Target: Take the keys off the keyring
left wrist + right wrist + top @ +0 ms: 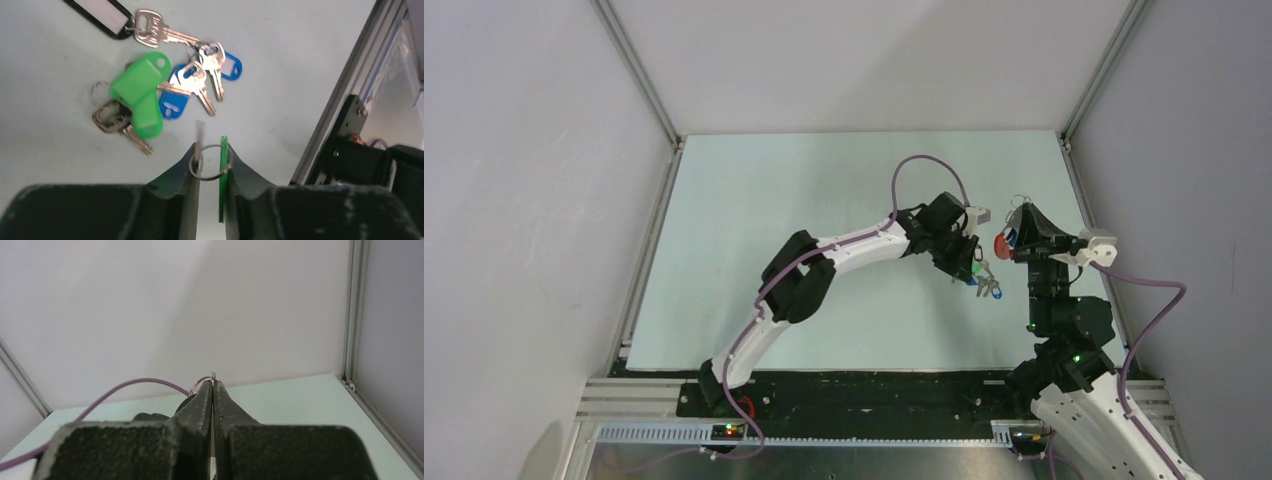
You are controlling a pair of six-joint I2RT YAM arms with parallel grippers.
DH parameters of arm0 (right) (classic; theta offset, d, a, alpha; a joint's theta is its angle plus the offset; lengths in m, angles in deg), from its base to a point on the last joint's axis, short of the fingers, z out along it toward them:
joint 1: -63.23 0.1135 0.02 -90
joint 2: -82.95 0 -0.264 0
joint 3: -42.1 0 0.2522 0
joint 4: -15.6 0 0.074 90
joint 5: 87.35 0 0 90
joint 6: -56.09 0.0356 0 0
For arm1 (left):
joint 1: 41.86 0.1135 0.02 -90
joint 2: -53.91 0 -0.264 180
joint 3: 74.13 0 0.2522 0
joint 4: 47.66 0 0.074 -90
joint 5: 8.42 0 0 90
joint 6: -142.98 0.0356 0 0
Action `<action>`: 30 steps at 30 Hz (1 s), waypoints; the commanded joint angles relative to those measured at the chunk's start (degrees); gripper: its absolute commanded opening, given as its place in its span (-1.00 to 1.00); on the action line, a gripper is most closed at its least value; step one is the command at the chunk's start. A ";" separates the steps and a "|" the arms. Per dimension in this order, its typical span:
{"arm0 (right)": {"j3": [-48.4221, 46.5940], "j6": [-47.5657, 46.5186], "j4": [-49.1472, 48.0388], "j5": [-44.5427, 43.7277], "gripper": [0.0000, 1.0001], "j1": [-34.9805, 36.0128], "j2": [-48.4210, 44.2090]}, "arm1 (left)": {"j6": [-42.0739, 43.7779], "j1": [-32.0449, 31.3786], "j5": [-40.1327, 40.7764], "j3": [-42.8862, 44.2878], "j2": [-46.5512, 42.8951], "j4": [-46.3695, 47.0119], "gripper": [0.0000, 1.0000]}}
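Note:
My left gripper (pixel 210 150) is opening around a small silver ring (pixel 208 178) that carries a silver key (pixel 199 132) and a green tag (pixel 223 180). It is letting them go just above a pile of keys (pixel 200 90) with green (pixel 140 92) and blue (pixel 173 105) tags on the table. In the top view the left gripper (pixel 972 262) hangs over that pile (pixel 990 290). My right gripper (pixel 213 385) is shut and points upward, with a silver ring (pixel 198 384) sticking out of its tip. In the top view the red keyring (pixel 1001 246) shows at the right gripper (pixel 1022 208), lifted off the table.
A black oval tag (pixel 100 12) with a silver key lies at the far edge of the pile. The enclosure's aluminium frame post (pixel 340 110) runs close on the right. White walls (pixel 200 300) enclose the pale table (pixel 831 197).

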 commanded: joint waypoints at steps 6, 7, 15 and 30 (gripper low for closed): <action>-2.53 -1.43 -0.75 -1.04 -1.00 -0.18 -2.54 | -2.13 1.28 7.47 -2.31 -3.46 5.94 0.96; -2.59 -1.27 -0.04 -1.02 -1.00 -0.14 -2.60 | -1.56 1.79 8.32 -3.76 -6.48 5.94 0.97; -2.56 2.13 5.01 2.37 -1.00 -0.27 -0.58 | 5.66 6.51 19.78 -27.38 -31.29 5.90 0.99; -6.45 11.03 -3.03 23.91 -1.00 0.40 29.90 | 5.97 28.15 17.39 -51.52 -73.77 0.45 0.99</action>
